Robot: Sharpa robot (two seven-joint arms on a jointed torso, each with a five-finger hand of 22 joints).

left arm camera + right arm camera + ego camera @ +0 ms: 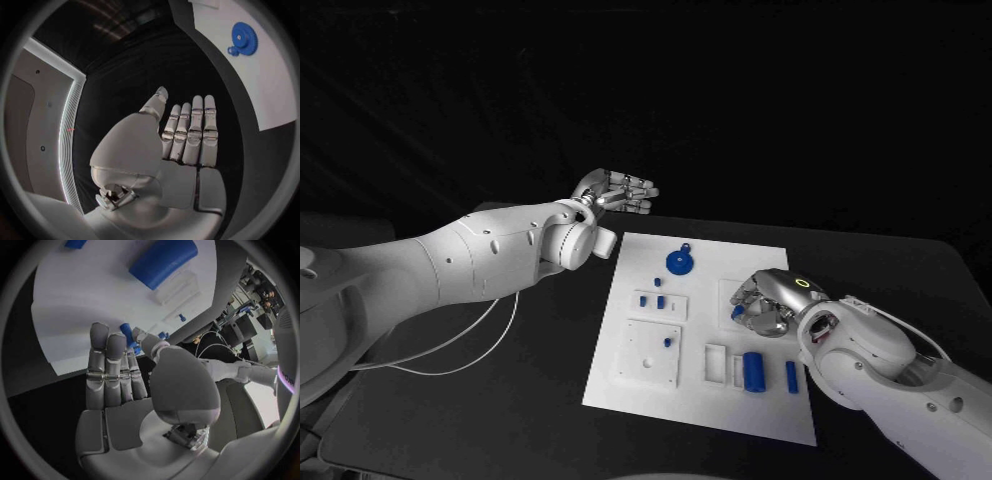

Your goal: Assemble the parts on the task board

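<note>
A: Board (718, 400): flat white rect plate, matte, mid black table (473, 420). Parts on it all blue plastic.

B: Shapes?

A: Toothed gear (679, 263) w/ a small knob beside it, near the board's far edge; also in L wrist view (245, 37). Thick cylinder (753, 371) lying beside white trays near the front; R wrist view shows it smooth, rounded (164, 261). Thin bar (792, 375) just beside it. Small pegs (658, 300) standing in white sockets mid-board.

B: L hand?

A: L hand (617, 191) off the board, past its far-left corner. Silver, segmented fingers straight, side by side, thumb out; holds nothing (181, 140).

B: R hand?

A: R hand (772, 305) over the board's right side, fingers curled in. Small blue peg (127, 332) at the fingertips, thumb close against it; looks pinched. Peg short, round-ended.
</note>
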